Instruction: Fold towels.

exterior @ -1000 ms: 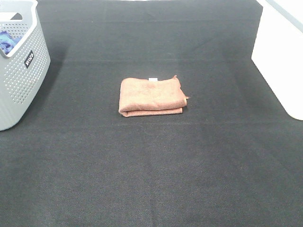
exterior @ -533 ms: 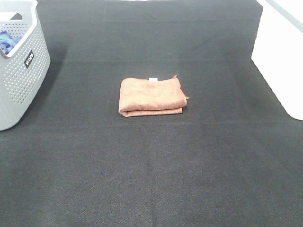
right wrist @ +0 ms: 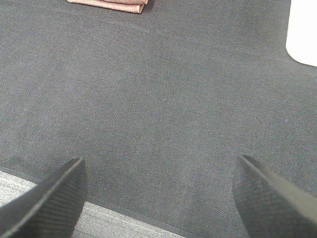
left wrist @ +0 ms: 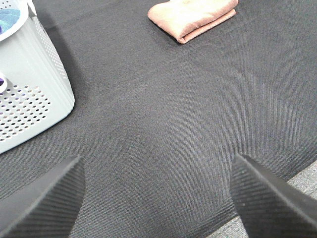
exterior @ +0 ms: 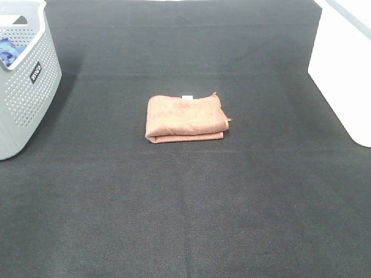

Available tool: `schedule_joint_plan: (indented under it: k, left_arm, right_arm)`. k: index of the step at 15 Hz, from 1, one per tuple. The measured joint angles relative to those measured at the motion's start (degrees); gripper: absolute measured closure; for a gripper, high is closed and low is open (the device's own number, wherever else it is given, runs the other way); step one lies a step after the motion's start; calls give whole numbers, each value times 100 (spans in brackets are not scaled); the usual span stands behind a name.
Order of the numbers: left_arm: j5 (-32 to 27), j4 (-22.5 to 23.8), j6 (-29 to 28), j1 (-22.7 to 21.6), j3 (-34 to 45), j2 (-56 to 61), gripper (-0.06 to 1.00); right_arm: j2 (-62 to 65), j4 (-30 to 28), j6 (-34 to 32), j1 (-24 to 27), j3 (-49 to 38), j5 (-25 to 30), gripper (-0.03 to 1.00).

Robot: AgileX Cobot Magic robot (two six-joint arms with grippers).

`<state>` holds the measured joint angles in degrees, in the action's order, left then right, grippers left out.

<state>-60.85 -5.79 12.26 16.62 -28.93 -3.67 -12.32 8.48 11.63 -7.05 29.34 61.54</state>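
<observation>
Black tabletop (exterior: pixel 261 202) shows nothing moved: folded towel (exterior: pixel 185 119) lies mid-surface unchanged, left claw (left wrist: pixel 156 198) and right claw (right wrist: pixel 158 198) spread empty, suggesting folding is done.

Grey perforated basket (exterior: pixel 26 81) holding blue cloth (exterior: pixel 8 51); white box (exterior: pixel 342 69).

The high camera looks down and forward over the black mat (exterior: pixel 185 208) from the robot's side — folded towel (exterior: pixel 185 119) mid-frame, grey basket (exterior: pixel 26 87) at the left edge, white box (exterior: pixel 342 69) at the right. The left wrist camera sits low near the mat's near edge, aimed forward between two dark fingertips (left wrist: pixel 44 203); it shares the towel (left wrist: pixel 193 17) and basket (left wrist: pixel 29 94). The right wrist camera, equally low, looks past its own fingertips (right wrist: pixel 270 198) — sharing only the towel's edge (right wrist: pixel 111 5) and a corner of the white box (right wrist: pixel 303 29).
</observation>
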Motion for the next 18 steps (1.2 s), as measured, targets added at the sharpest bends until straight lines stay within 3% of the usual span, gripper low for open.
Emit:
schedule_joint_plan:
  k: [2,5,7,18]
  left_arm:
    - [0,-6,0,-355,0,0,18]
    - [6,-6,6,-1375,0,115,18]
    - [17,-6,6,-1713,0,338,18]
    - [17,-6,6,-1753,0,384,18]
  right_arm:
    - [0,11,0,212,0,0,21]
    - [183,34,-6,791,0,-6,21]
    - [556,63,-6,854,0,-6,21]
    - [1272,138,-6,859,0,-6,21]
